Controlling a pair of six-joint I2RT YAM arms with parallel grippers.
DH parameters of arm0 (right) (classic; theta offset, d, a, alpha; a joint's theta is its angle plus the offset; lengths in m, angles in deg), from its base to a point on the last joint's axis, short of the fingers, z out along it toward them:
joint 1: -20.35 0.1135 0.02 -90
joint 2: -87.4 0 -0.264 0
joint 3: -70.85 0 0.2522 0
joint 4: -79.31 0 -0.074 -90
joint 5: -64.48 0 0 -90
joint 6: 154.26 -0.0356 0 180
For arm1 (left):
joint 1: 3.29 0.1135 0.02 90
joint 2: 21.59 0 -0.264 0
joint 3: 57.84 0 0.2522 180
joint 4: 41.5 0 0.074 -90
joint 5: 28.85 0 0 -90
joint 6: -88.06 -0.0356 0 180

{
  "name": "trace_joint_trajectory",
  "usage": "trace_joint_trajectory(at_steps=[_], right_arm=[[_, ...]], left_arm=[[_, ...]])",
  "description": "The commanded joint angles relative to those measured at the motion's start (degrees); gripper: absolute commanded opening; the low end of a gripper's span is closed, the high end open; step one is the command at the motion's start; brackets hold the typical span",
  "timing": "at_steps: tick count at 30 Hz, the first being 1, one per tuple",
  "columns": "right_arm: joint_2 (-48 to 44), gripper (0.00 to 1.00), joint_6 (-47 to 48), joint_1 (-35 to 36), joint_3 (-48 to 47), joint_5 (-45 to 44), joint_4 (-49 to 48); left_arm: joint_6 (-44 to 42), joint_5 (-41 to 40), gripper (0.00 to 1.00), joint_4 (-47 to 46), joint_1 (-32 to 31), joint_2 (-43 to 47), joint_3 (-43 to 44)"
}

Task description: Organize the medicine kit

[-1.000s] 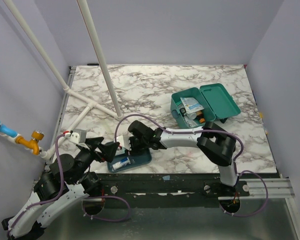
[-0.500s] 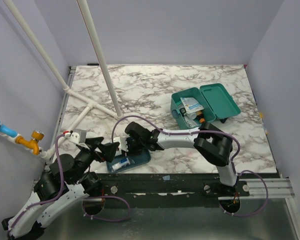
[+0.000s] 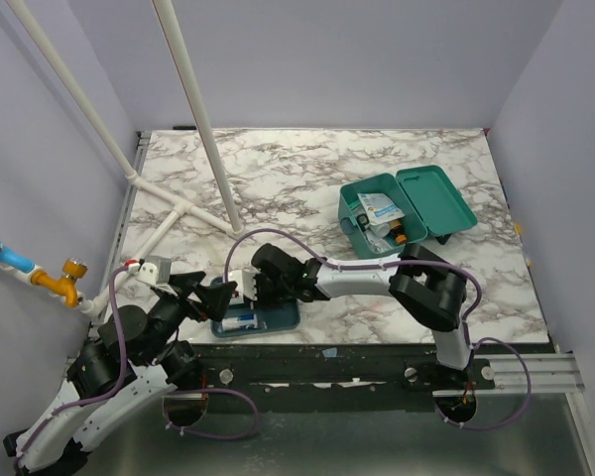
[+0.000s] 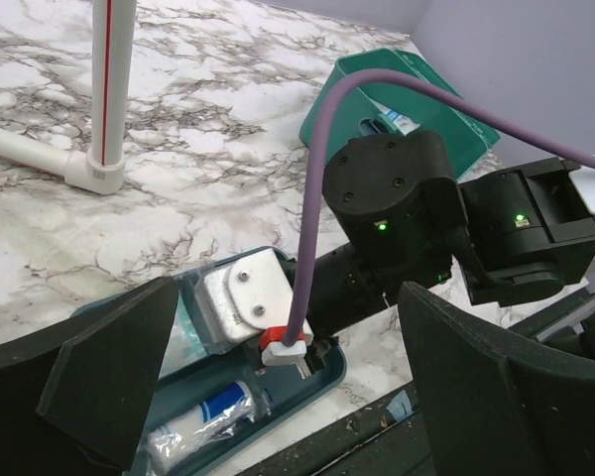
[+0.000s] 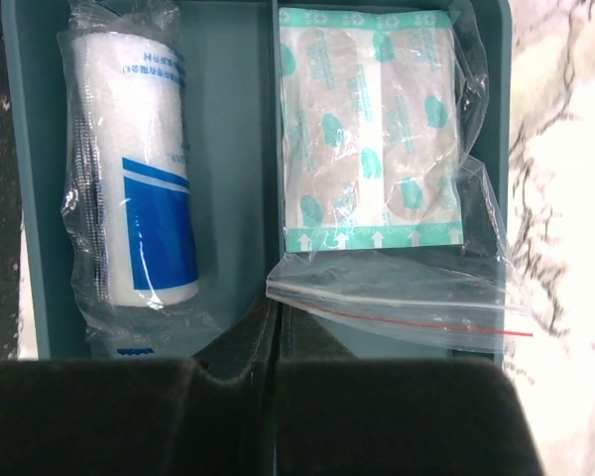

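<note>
Medicine kit (image 3: 434, 201) sits lid-open, upper right of top view, on tabletop (image 3: 307, 178). Divided tray (image 3: 278, 315) lies lower centre at tabletop's edge, under R pincer (image 5: 278, 342), whose pads are closed on the tray's thin divider. L pincer (image 3: 213, 297) gapes wide just beside. Risk: arms clash, or tray gets nudged off the edge.

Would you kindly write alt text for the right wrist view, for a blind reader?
Looking straight down into a teal divided tray: a wrapped bandage roll lies in the left compartment, a bag of plasters in the right. The right gripper, fingers together, fills the bottom edge over the divider.
</note>
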Motion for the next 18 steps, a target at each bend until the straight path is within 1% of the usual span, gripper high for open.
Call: trace_joint_trajectory(at_steps=[1,11,14,18], right_arm=[[-5.29,0.01,-4.16,0.54,3.78,-4.74,-0.86],[-14.91,0.01,-14.58,0.58,9.62,-11.46,-0.12],[-17.25,0.01,-17.91,0.59,10.06,-13.71,1.05],[-19.54,0.01,-21.66,0.55,7.79,-18.29,6.12]], left_arm=[[0.46,-1.67,0.96,-0.05,0.13,3.98,-0.2],[0.91,-2.97,0.96,0.1,0.11,5.92,-0.33],[0.92,-2.98,0.96,0.21,0.1,5.59,-0.27],[1.01,-2.97,0.96,0.3,0.1,5.24,-0.16]])
